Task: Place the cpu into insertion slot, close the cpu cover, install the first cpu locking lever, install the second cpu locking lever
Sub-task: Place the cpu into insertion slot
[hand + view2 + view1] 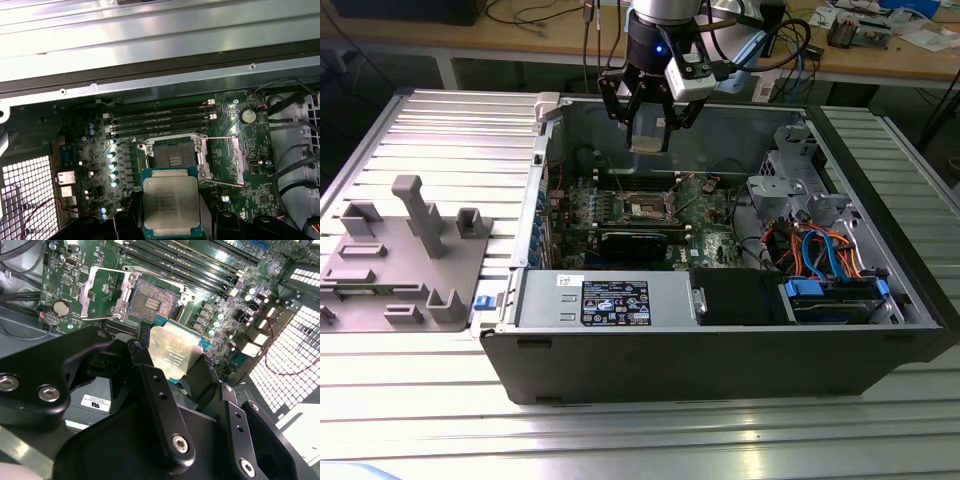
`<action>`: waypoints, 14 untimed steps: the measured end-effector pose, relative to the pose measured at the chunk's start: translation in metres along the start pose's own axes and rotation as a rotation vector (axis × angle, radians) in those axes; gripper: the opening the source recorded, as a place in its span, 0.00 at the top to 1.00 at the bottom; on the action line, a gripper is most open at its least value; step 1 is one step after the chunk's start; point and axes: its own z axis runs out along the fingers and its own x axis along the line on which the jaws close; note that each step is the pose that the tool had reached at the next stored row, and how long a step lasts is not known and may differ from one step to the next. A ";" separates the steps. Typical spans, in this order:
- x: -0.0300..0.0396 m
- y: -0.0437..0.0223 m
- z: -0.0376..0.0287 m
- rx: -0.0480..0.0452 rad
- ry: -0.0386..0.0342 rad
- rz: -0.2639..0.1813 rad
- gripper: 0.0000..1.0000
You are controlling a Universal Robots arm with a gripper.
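My gripper [650, 128] hangs over the open computer case, shut on the cpu [648, 140] by its edges. In both wrist views the cpu [172, 355] [171, 201] shows its silver top face and green rim between the black fingers [150, 385]. It is above and apart from the insertion slot [175, 156] [152, 299] [648, 207], whose dark centre lies bare. The cpu cover [227, 160] [102, 292] is swung open beside the socket. Two thin wire levers [222, 138] stand unlatched along the cover's sides.
Long black memory slots [157, 122] run beside the socket. A long black card [638, 243] sits in front of it in the exterior view, with the power supply [605, 298] and a drive cage with blue and orange cables [820, 250] nearby. A grey fixture [405, 260] stands on the exterior view's left.
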 end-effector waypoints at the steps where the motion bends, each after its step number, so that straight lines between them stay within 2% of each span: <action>1: 0.0000 0.0000 0.0000 0.0000 0.0000 0.001 0.46; 14: 0.0000 0.0000 0.0000 -0.0001 -0.0001 0.008 0.46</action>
